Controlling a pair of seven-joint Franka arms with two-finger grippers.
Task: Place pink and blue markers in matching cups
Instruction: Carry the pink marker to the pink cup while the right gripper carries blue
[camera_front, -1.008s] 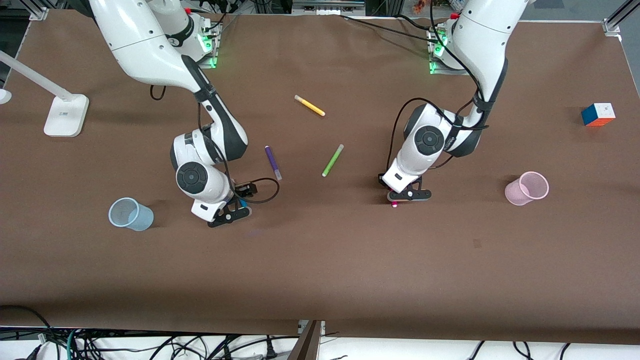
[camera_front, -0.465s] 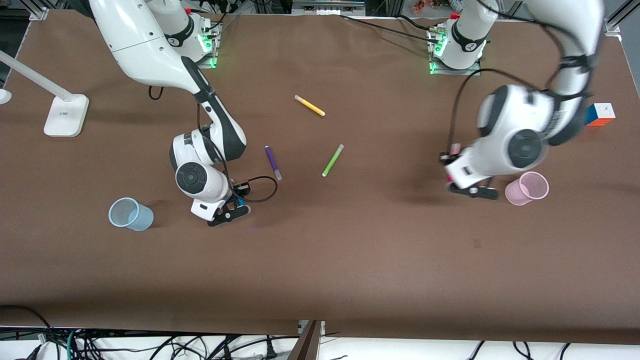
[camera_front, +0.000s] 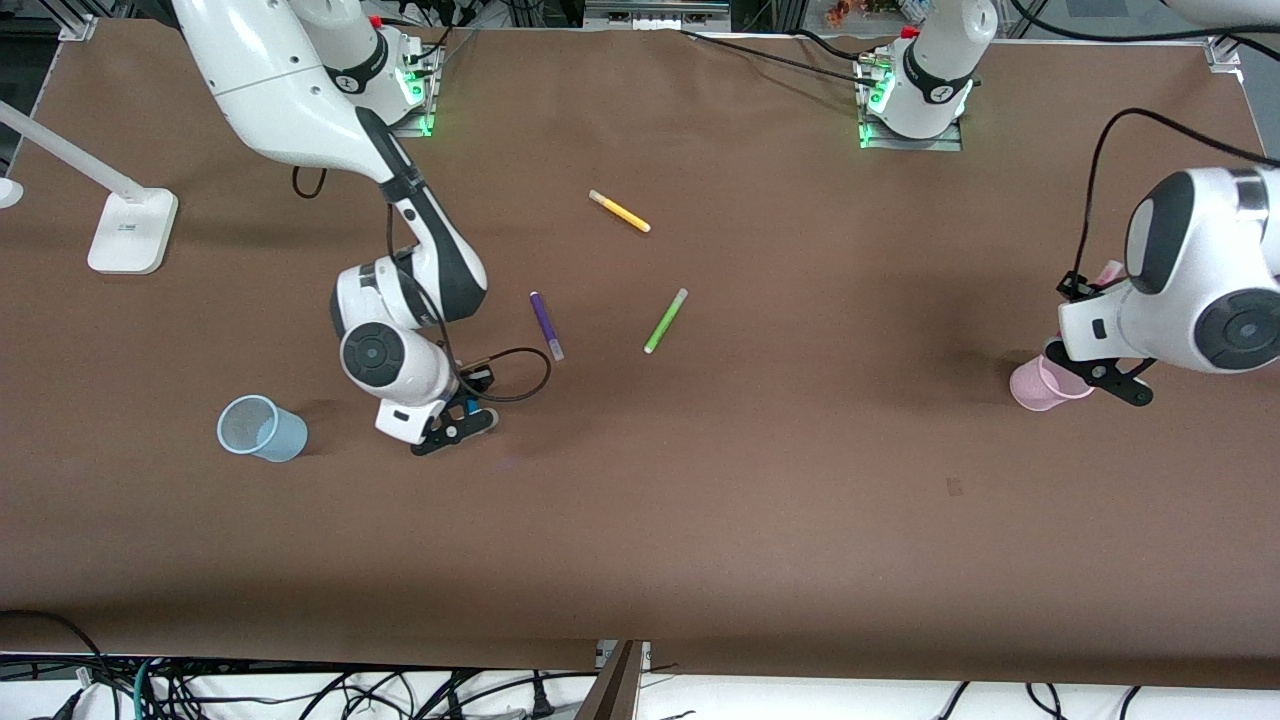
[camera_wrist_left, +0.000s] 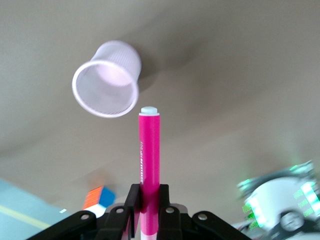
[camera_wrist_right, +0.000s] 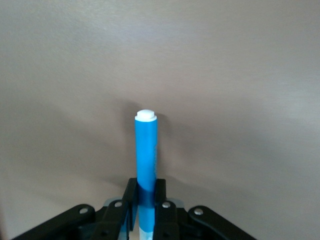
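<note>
Brown tabletop is stretching under both our arms. Our left gripper is clamping the pink marker crosswise while hanging over the pink cup at the left arm's end of the table. Our right gripper is pinching the blue marker over bare table, near the blue cup, which is standing toward the right arm's end.

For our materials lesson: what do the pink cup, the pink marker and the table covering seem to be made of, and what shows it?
Pink cup: likely thin translucent plastic; light passes through its faintly meshed wall.
Pink marker, held in the left pincer: smooth, slightly glossy plastic barrel with a white end.
Table covering: matte brown sheet, perhaps paper or fabric; no shine.
</note>
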